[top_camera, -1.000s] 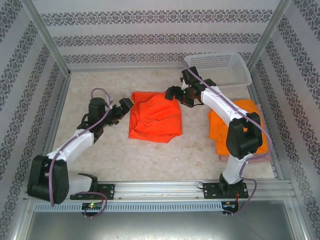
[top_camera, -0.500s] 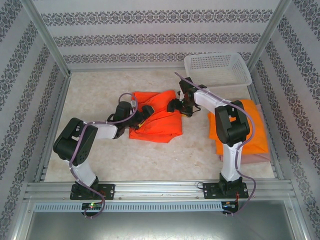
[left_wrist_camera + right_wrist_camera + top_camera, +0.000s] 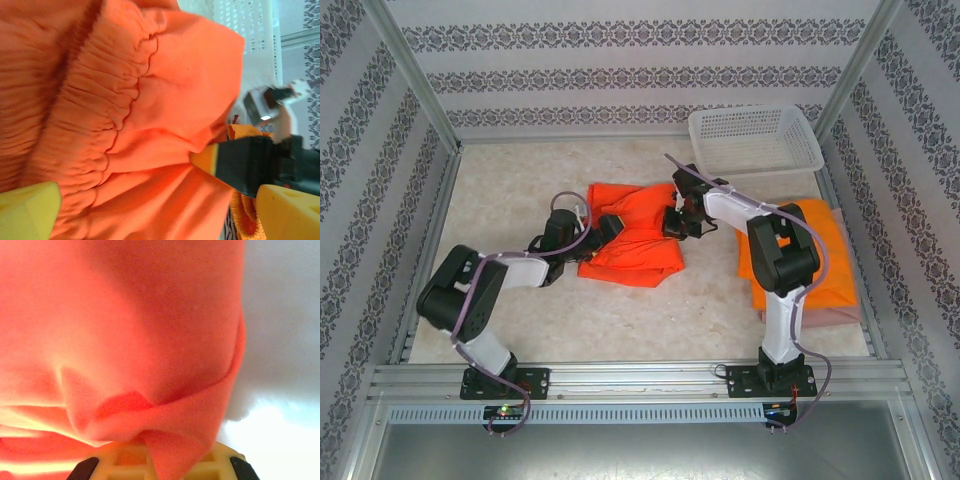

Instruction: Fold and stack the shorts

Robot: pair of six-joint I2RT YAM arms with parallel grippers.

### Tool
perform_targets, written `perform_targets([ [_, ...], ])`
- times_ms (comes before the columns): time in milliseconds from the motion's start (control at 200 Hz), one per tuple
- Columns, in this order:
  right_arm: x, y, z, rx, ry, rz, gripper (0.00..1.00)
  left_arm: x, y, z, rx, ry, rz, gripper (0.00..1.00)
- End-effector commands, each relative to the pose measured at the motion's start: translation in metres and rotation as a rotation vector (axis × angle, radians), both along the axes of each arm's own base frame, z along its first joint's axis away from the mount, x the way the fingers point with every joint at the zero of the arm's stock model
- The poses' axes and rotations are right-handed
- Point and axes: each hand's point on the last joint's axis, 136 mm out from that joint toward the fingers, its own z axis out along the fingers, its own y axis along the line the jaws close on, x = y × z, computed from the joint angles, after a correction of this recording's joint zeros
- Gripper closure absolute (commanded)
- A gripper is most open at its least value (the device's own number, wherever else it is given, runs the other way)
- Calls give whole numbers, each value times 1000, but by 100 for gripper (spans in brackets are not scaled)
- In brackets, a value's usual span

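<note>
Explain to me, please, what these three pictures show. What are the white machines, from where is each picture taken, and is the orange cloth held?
The white machines are robot arms, left and right, bolted to a table. One picture looks down from above; the other two come from small cameras on each arm's wrist. Orange shorts lie in the middle, a folded pile at the right, a white basket behind. The right gripper is shut, pinching the shorts' edge. The left gripper is open at the opposite edge, holding nothing.

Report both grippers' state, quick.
Left gripper: open, at the orange shorts waistband.
Right gripper: shut on the orange shorts' edge.
</note>
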Motion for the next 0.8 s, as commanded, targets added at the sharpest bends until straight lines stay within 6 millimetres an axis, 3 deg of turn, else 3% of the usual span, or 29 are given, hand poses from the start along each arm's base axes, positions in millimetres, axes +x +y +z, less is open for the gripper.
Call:
perform_targets([
  [0,-8,-43,47,-180,-111,-22,100,-12,18,21,146,-51,5,0],
  [165,-30,-89,98,-364,-161,16,100,-22,33,55,205,-126,22,0],
  [445,-59,-159,188,-616,-177,72,100,-29,33,54,161,-115,31,0],
  [799,-81,-200,285,-448,-330,-166,100,-29,37,56,166,-119,39,0],
])
